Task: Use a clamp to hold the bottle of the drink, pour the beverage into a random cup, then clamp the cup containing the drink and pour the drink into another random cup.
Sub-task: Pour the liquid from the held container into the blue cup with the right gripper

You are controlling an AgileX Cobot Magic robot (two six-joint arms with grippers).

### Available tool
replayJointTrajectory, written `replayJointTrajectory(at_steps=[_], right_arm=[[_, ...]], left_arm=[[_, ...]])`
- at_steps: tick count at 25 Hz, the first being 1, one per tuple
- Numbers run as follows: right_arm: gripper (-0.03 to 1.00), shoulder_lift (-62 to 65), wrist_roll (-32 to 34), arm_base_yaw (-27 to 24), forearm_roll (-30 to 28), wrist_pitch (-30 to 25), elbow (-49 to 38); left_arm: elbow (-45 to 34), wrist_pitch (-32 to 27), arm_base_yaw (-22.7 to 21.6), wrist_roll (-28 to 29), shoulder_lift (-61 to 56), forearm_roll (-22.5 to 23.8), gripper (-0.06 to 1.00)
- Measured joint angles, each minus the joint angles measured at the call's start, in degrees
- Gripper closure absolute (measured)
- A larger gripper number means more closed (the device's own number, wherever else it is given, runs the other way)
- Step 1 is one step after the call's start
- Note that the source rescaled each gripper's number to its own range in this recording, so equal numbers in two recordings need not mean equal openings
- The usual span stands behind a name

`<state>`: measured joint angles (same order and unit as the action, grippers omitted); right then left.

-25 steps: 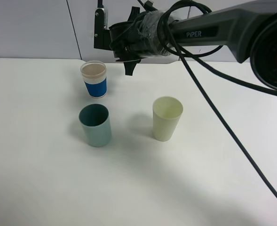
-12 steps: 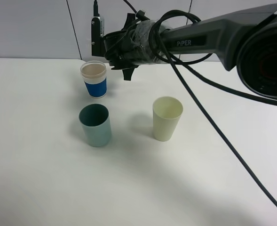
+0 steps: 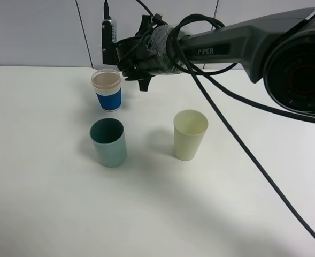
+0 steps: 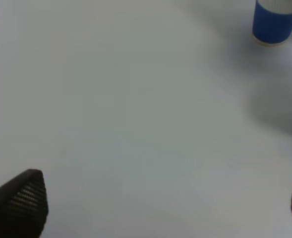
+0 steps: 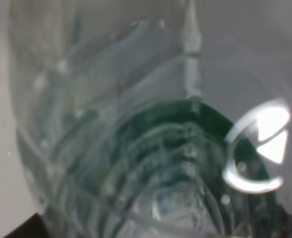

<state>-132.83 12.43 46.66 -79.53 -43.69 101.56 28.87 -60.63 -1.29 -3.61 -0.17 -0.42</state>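
My right gripper (image 3: 122, 53) reaches across to the far left and is shut on the bottle (image 3: 108, 38), which stands nearly upright just behind and above the blue-banded white cup (image 3: 108, 91). Up close, the right wrist view is filled by the bottle's clear plastic and dark green label (image 5: 185, 148). I cannot make out any beverage in the bottle or the cup. The teal tumbler (image 3: 109, 143) stands in front of the blue cup. My left gripper (image 4: 155, 208) is open over bare table, with the blue cup (image 4: 274, 22) far from it.
A pale yellow-green tumbler (image 3: 190, 135) stands to the right of the teal one. The right arm's black cable (image 3: 243, 144) hangs across the right half of the white table (image 3: 50, 203). A grey wall closes the back.
The right gripper has shifted a little to the left and down with the bottle, turning at the wrist. The cups have not moved.
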Motion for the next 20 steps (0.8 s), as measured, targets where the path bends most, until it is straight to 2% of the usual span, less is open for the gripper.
replayJointTrajectory(at_steps=[9, 20], right_arm=[[0.96, 0.0, -0.56, 0.0, -2.92, -4.09, 0.0], [0.96, 0.0, -10.48, 0.0, -2.96, -4.83, 0.0]], left_arm=[[0.0, 0.0, 0.0, 0.0, 0.0, 0.0, -0.06], [0.0, 0.0, 0.0, 0.0, 0.0, 0.0, -0.06]])
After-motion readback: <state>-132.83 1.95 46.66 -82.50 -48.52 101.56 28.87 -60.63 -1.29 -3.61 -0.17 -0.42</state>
